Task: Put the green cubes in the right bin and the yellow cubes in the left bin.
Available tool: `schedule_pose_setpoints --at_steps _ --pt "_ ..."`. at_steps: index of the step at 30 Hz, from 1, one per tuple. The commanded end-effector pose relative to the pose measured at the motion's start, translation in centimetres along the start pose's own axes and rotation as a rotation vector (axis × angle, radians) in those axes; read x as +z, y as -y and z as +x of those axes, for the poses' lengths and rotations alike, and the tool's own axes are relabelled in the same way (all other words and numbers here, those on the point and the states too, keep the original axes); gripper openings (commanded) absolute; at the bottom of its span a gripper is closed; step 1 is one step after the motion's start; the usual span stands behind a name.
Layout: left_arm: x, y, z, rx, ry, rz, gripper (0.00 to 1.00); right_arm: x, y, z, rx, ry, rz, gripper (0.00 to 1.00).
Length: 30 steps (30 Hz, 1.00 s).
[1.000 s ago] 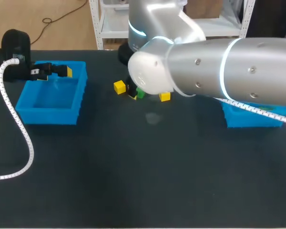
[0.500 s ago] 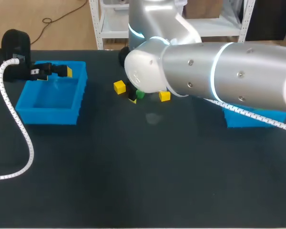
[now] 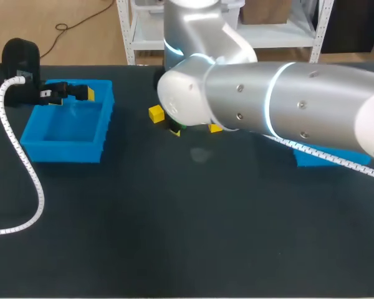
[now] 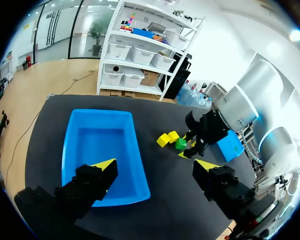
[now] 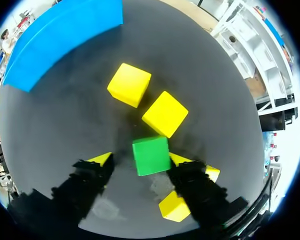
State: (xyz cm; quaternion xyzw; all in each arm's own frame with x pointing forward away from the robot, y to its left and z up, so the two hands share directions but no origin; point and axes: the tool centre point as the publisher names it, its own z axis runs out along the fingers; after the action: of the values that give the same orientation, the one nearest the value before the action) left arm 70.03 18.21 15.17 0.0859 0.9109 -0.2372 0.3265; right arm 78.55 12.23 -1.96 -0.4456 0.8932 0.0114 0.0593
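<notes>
Head view: two blue bins; left bin (image 3: 65, 131) whole, right bin (image 3: 324, 159) mostly hidden behind right arm (image 3: 287, 93). Two yellow cubes (image 3: 156, 113) show far centre, one cut off by arm.
Left wrist view: left gripper (image 4: 155, 165) spread, empty, at left bin's far edge.
Right wrist view: four yellow cubes, one green cube (image 5: 150, 155) between right gripper (image 5: 140, 160) parted fingers, not clamped.
</notes>
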Motion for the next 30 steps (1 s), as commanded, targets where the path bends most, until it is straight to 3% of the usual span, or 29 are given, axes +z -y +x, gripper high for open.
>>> schedule_pose_setpoints --at_steps 1,7,16,25,30 --pt "0.0 -0.2 0.1 0.002 0.007 0.011 1.00 0.0 0.0 0.0 0.008 0.001 0.009 0.00" --pt "0.0 -0.2 0.1 0.002 0.007 0.011 1.00 -1.6 0.8 0.1 0.025 0.047 0.058 0.00" --pt "0.0 -0.2 0.1 0.002 0.007 0.011 1.00 -8.5 4.3 1.5 0.118 0.193 0.150 0.00" --pt "0.0 -0.2 0.1 0.002 0.007 0.011 1.00 -13.2 10.3 7.2 0.349 0.264 0.255 0.00" --pt "0.0 -0.2 0.1 0.002 0.007 0.011 1.00 -14.1 13.8 11.6 0.506 0.293 0.246 0.00"
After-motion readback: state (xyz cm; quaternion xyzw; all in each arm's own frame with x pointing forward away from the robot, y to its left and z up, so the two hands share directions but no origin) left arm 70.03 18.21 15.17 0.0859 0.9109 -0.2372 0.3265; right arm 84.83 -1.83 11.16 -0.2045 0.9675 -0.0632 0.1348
